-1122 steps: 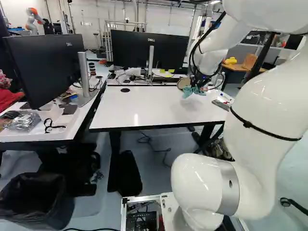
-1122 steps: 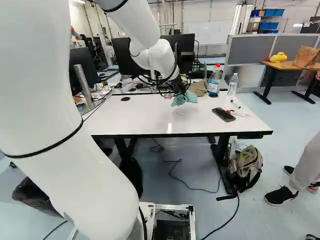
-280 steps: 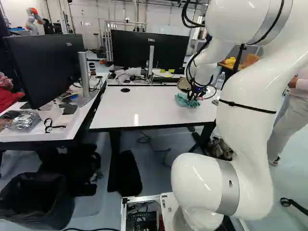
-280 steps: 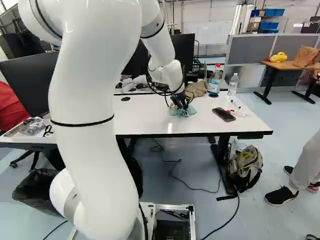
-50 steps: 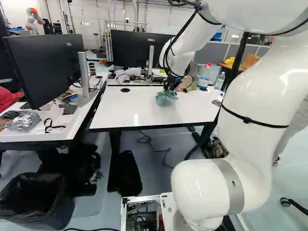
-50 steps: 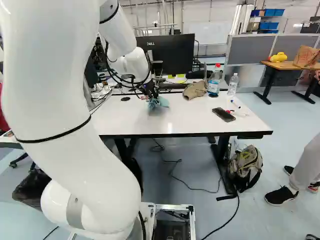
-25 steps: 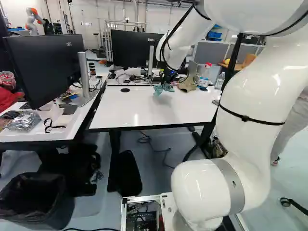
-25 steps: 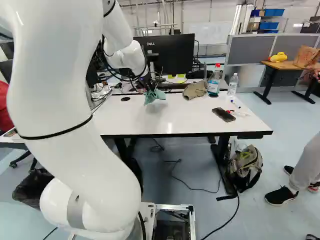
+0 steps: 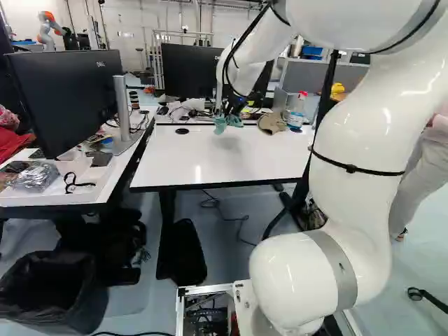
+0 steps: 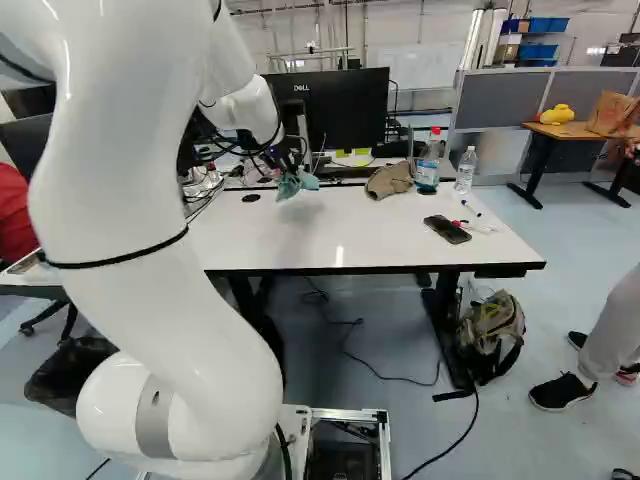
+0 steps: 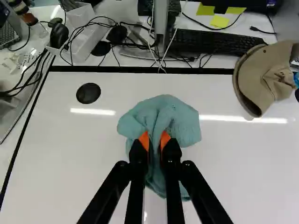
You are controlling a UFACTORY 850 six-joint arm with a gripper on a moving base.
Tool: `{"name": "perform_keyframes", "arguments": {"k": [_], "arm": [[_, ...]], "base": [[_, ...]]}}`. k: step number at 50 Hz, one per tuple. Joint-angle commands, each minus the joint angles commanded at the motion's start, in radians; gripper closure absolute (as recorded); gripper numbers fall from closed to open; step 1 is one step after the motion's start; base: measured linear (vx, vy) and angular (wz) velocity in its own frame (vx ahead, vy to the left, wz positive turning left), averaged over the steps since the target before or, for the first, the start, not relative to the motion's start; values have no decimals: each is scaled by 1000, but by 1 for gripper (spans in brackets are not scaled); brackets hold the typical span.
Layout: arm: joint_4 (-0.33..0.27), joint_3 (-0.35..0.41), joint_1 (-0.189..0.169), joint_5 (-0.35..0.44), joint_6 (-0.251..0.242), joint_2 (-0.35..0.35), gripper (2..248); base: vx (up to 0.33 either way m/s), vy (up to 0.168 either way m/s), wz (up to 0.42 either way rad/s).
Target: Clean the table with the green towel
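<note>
Gripper (image 11: 154,137): was closed on the cloth, with orange pads (image 11: 144,141) pressing from two sides.
Green towel (image 11: 161,109): hung bunched in the gripper, with loose folds spread ahead and below; seemed slightly lifted, judging by the shadow.
Reason for hold: was gripped mid-bundle, probably to put soft cloth below the fingertips and keep hard tips off the surface.
Table (image 11: 70,158): lay under the gripper, with the far edge just ahead; offered the widest bare room back toward the base.
Round black cap (image 11: 88,93): sat ahead and left of the gripper, seemingly low enough to wipe across.
Keyboard (image 11: 210,43) and cables (image 11: 124,45): lay ahead, past the far edge; called for stopping short to avoid snagging.
Tan hat (image 11: 268,74): rested right of the gripper and ahead, blocking part of the far strip.
Red-capped bottle (image 10: 428,165) and clear bottle (image 10: 466,170): stood farther right, beyond the hat; risked tipping under a wide stroke.
Dark phone (image 10: 447,229): lay well right and nearer the base; probably needed steering around.
</note>
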Motion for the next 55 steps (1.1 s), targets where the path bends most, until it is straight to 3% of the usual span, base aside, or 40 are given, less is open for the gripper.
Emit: {"name": "perform_keyframes", "arguments": {"k": [55], "arm": [[0,-166,146,0,0,-141,204]], "base": [[0,0,0]]}}
